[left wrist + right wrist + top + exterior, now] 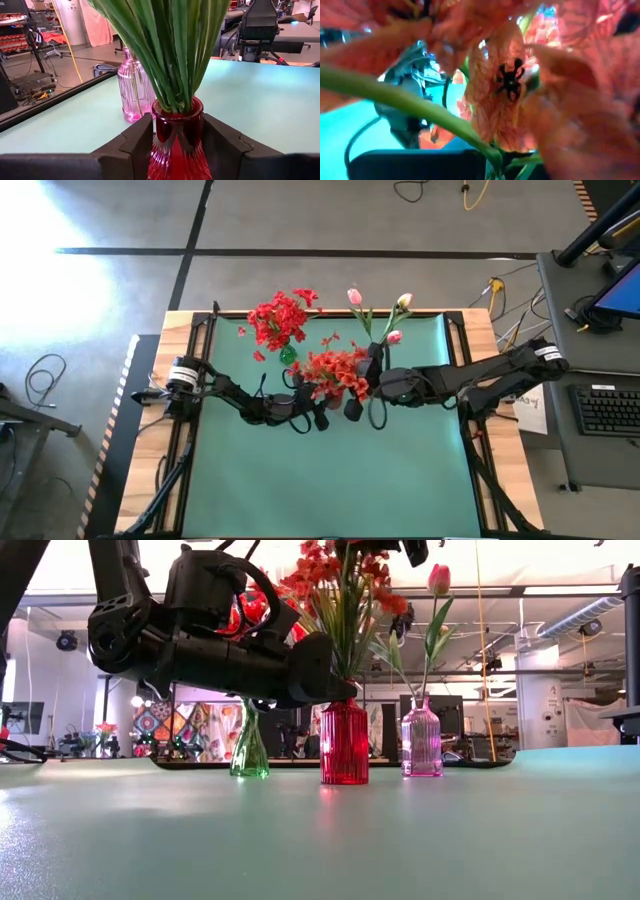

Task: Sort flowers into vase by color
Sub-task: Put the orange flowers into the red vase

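A red glass vase stands upright on the green table mat, filled with green stems topped by orange-red blossoms. My left gripper reaches in from the table's left and is shut on this vase. My right gripper comes from the right, up among the blossoms, shut on a green stem. A green vase holds red flowers. A pink vase holds pink tulip buds. My left gripper pinches the red vase at its shoulder, just under the neck, one finger on each side. The fingers come in level from the table's left. The vase stands upright with its base on the mat. My right gripper holds a green stem of the orange-red flowers near its blossom end. The stem runs slanting into the gap between the fingers. Blossoms crowd the view and hide the rest of the hold.
The three vases stand in a row in the far half of the mat, the pink vase close beside the red one. Open mat lies toward the near edge. A desk with a keyboard stands right of the table.
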You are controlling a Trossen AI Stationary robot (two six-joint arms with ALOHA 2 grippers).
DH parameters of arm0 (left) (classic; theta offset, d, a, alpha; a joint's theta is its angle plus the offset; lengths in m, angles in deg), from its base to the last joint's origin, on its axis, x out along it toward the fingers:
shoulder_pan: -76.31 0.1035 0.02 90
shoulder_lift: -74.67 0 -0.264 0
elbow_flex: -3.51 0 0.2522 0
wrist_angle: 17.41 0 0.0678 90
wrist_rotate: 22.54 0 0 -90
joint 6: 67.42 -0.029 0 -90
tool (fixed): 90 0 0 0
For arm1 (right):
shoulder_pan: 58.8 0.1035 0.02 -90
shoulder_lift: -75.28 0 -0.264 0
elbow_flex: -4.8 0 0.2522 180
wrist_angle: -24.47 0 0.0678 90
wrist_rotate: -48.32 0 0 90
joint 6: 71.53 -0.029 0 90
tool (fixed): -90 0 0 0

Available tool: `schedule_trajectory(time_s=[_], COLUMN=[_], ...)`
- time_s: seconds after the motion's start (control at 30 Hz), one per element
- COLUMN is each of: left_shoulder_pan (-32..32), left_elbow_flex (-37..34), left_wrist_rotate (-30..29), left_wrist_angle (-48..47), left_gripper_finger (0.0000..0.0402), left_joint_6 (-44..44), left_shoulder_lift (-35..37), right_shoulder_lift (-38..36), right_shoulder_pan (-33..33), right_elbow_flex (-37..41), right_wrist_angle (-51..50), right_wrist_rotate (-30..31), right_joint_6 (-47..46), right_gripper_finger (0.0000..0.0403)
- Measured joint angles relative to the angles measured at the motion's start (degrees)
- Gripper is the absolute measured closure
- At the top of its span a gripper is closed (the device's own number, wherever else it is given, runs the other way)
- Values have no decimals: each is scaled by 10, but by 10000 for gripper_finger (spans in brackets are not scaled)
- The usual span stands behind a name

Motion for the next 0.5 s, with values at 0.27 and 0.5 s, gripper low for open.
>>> schedule_trajectory(time_s=[0.27,0.5], left_shoulder_pan=[0,0], left_elbow_flex=[0,0], left_wrist_rotate=[0,0], left_wrist_angle=[-3,-3], left_gripper_finger=[261,261], left_joint_6=[0,0], left_shoulder_lift=[0,0], right_shoulder_lift=[2,4], right_shoulder_pan=[0,0], right_elbow_flex=[2,5], right_wrist_angle=[-6,-8], right_wrist_rotate=[1,1], right_joint_6=[0,0], right_gripper_finger=[380,380])
